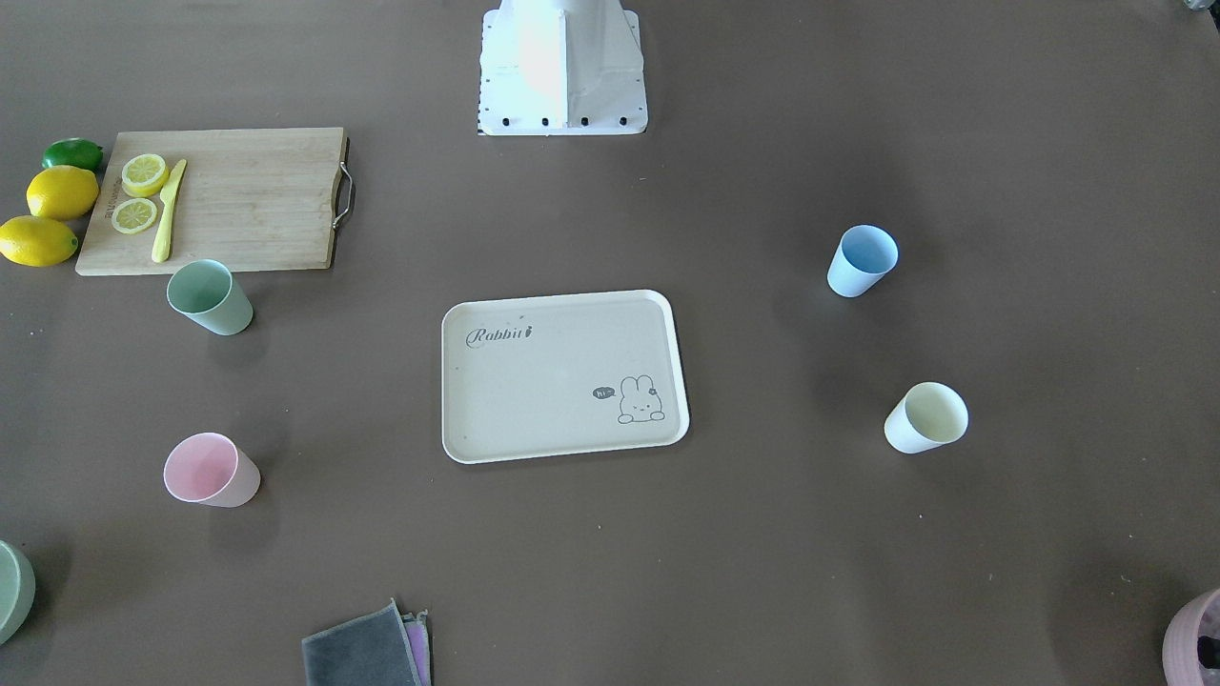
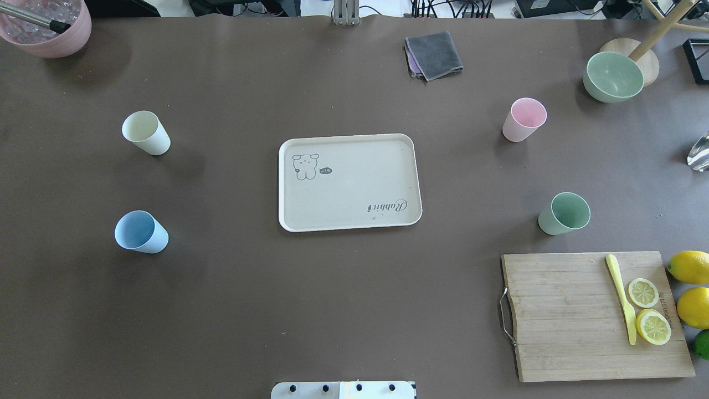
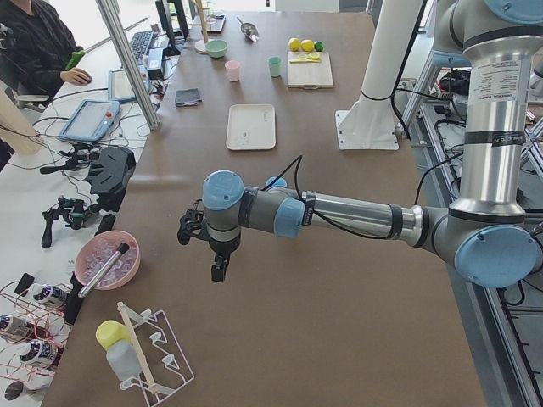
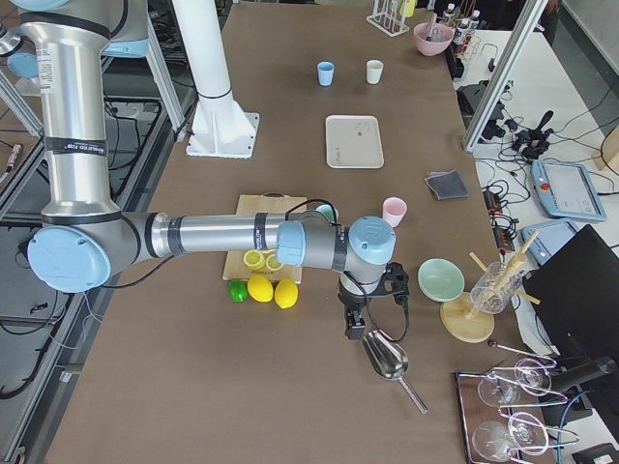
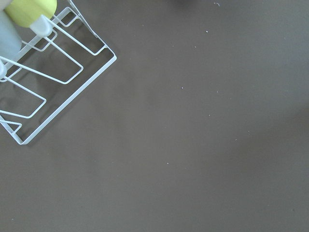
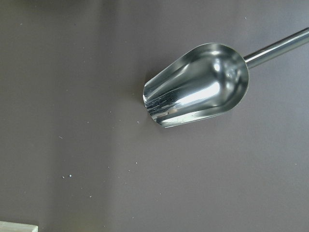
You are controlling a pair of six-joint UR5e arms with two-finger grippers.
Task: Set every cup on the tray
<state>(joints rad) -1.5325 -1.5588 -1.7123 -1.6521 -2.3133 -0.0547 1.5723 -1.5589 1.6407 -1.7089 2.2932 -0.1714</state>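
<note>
Cream tray (image 3: 251, 127) far from left end effector (image 3: 218, 273)

Wooden cutting board (image 2: 565, 327) with lemon slices (image 2: 643, 292) and yellow knife (image 2: 623, 303); grey cloth (image 2: 437, 52)

Bright, even light; soft faint shadows beside the pale cream-yellow tumbler (image 2: 145, 133) on the matte brown table (image 2: 221, 310). Glare on shiny steel scoop (image 6: 198, 84), overexposed white robot base (image 1: 543, 57).

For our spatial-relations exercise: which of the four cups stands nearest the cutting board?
The mint green cup, beside the cutting board; the pink cup, blue cup and cream cup stand farther off.
</note>
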